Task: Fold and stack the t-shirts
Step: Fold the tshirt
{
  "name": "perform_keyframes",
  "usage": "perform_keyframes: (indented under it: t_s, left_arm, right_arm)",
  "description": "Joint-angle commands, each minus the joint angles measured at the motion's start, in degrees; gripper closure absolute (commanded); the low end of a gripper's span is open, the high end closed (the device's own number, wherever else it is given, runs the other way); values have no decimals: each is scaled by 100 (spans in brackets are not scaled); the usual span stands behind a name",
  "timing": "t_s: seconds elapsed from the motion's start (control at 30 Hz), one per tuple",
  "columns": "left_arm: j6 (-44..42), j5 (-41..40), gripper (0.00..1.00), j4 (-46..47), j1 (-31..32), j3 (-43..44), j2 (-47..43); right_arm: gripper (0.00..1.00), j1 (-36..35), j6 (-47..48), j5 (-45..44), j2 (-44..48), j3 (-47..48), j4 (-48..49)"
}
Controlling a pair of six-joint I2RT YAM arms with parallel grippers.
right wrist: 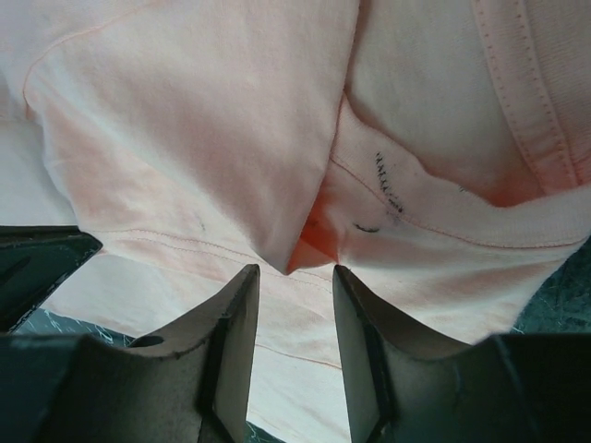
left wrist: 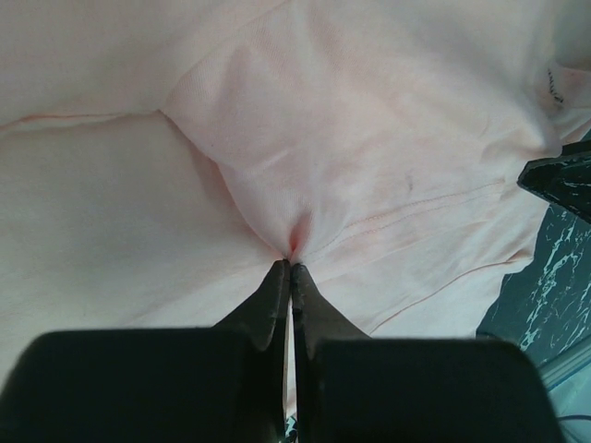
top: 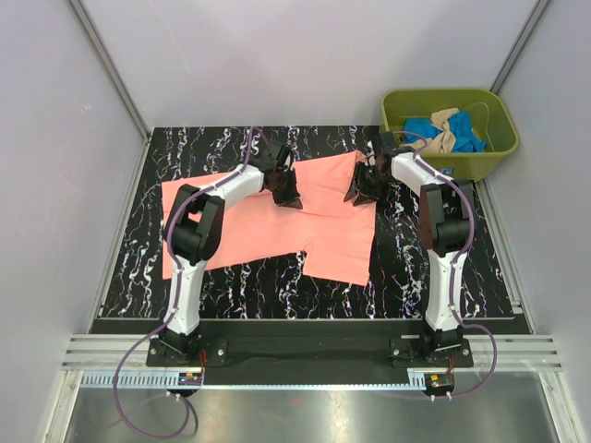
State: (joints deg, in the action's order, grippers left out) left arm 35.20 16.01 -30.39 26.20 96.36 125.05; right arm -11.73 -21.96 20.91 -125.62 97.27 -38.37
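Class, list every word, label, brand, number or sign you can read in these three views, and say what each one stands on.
No text can be read in any view.
Right wrist view: dark stitched marks on the pink t-shirt near its neckband, too small and broken to read.
Left wrist view: a dark smudge on the same shirt at the right edge, too blurred to read.
Top view: the green tub shows no print.

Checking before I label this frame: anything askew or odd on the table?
The salmon-pink t-shirt lies askew, its near edge uneven. The left gripper is pinched shut on it, while the right gripper sits open over a fold. Nothing looks damaged.
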Motion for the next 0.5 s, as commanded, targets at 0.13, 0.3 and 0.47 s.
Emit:
perform_keyframes:
  t_s: [0.13,0.3,0.47]
  left_arm:
    - [-180,95,99,-151,26,270,107]
    - [-206,139,99,-230,26,349,107]
    - [-382,130,98,-529,35,656,159]
  right_arm:
    - [56,-67,174,-34,-23,2,198]
    - [60,-154,306,-34,-217,256,163]
    - [74,-181,262,10,-252,292,242]
